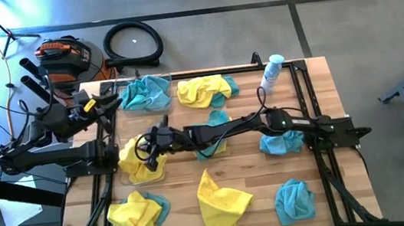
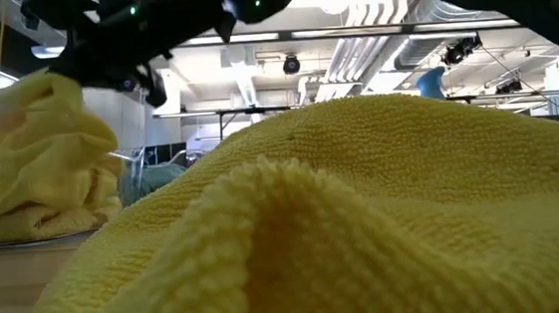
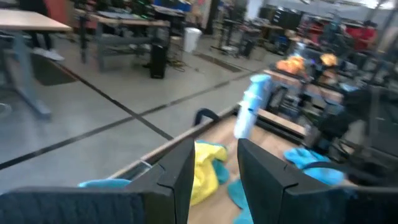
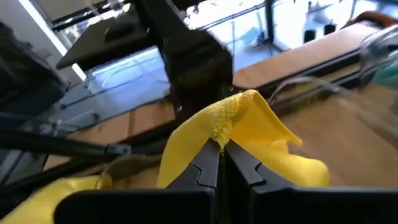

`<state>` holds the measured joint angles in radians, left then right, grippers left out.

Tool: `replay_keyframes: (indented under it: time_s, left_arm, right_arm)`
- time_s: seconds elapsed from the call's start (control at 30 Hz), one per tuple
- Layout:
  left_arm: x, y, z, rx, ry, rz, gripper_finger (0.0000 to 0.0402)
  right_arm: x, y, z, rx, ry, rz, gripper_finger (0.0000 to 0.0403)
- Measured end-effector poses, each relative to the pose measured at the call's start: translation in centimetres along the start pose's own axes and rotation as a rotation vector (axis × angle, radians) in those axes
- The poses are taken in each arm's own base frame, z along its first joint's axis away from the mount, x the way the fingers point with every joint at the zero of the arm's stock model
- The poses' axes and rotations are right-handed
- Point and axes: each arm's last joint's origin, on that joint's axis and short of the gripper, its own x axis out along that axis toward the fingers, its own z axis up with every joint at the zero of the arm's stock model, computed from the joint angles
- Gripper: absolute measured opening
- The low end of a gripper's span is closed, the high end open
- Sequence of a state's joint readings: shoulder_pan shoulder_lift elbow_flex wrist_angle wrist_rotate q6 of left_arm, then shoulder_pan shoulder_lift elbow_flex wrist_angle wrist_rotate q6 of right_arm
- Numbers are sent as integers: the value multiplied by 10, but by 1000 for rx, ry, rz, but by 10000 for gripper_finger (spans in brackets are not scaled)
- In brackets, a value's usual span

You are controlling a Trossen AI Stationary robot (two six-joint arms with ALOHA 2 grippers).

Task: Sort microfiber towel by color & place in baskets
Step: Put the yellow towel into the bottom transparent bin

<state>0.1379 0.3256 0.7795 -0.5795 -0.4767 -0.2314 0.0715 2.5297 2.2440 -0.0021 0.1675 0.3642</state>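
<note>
Right gripper (image 4: 219,149) jaws clamped on yellow towel (image 4: 239,127) over left basket (image 1: 140,163); left gripper (image 3: 214,165) jaws parted, empty.

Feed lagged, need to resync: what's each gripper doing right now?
Left gripper: jaws open, empty.
Right gripper: shut on a bright yellow fuzzy microfiber towel.

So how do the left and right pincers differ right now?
The right pincer is shut on a yellow towel, reaching over the basket at the table's left; the left pincer is parted and holds nothing, hanging by the table's left edge. Both have dark fingers.
</note>
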Motion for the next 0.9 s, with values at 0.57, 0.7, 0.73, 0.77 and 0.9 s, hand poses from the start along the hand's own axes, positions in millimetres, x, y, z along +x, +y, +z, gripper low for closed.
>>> replay_keyframes:
  time_s: [0.57,0.7,0.73,0.77,0.9]
  left_arm:
    - [1,-4,-13,64,167,-189,110]
    - [8,-10,-20,89,289,-262,110]
    - [11,-12,-23,86,333,-272,108]
    - [15,-13,-27,87,388,-278,105]
    - [33,-22,-42,133,608,-304,86]
  right_arm:
    - [-31,5,45,-31,137,-2,177]
    - [-56,4,57,-4,249,-45,198]
    - [-63,4,59,3,292,-66,198]
    - [-70,3,61,4,330,-86,198]
    - [-88,4,46,-72,504,-251,190]
